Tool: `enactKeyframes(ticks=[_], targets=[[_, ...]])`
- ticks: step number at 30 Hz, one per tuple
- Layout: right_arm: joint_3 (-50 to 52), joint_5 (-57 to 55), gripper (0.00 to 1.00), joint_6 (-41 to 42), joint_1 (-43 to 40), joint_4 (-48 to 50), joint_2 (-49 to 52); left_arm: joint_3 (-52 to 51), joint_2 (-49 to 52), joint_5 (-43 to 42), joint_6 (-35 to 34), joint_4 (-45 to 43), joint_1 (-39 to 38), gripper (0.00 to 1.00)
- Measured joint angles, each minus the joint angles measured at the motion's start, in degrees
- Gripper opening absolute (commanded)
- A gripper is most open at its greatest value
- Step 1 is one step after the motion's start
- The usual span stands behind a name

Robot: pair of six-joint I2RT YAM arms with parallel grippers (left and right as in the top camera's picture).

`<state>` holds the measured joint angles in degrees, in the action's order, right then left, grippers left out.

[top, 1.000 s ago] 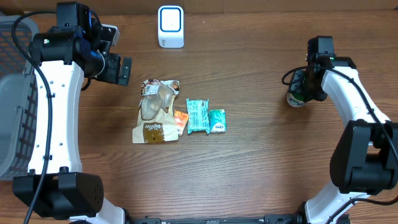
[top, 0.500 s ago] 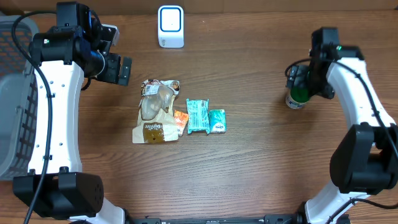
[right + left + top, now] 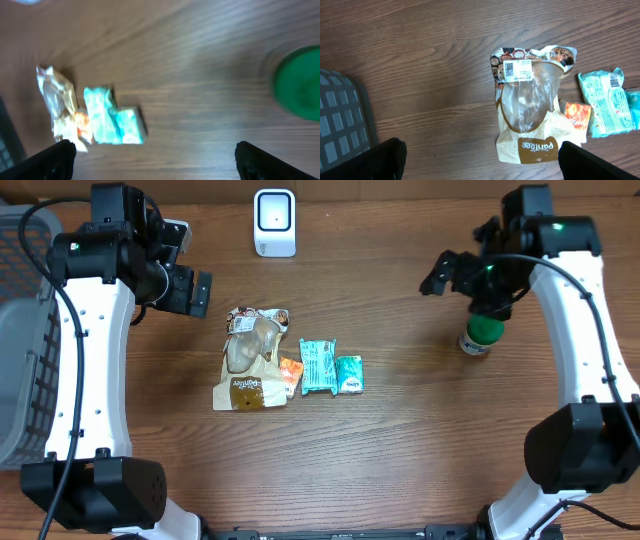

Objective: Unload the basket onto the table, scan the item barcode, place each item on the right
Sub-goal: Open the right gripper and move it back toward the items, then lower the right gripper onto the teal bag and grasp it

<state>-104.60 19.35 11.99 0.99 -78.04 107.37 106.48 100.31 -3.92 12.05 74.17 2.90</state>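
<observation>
One green-capped bottle point(image 3: 299, 82) is blurred and partly cut off.

Seen from my left wrist camera: the clear-fronted snack bag point(image 3: 527, 100) bears a white brand word on the brown band point(image 3: 532, 146) at its near end, which I read roughly as "panRee". The printing on its white sticker point(image 3: 516, 70) at the far end is too small to read.

Grey mesh basket point(image 3: 20, 340) at the left edge of the wooden table point(image 3: 400, 460).
</observation>
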Motion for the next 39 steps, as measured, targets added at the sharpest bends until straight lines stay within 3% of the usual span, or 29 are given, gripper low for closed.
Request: enactKeyframes(ticks=[3, 8, 22, 32, 39], targets=[[3.6, 1.1, 0.85, 0.0, 2.5, 0.8, 0.0, 0.0, 0.0, 0.0, 0.0, 0.0, 0.0, 0.99], [10.7, 1.8, 0.82, 1.8, 7.9, 5.2, 0.0, 0.0, 0.0, 0.0, 0.0, 0.0, 0.0, 0.99], [30.0, 2.3, 0.54, 15.6, 15.0, 23.8, 0.0, 0.0, 0.0, 0.0, 0.0, 0.0, 0.0, 1.00], [34.6, 2.0, 0.48, 21.2, 21.4, 32.8, 0.0, 0.0, 0.0, 0.0, 0.0, 0.0, 0.0, 0.99], [35.7, 0.5, 0.48, 23.5, 23.3, 33.8, 0.0, 0.0, 0.0, 0.0, 0.0, 0.0, 0.0, 1.00]])
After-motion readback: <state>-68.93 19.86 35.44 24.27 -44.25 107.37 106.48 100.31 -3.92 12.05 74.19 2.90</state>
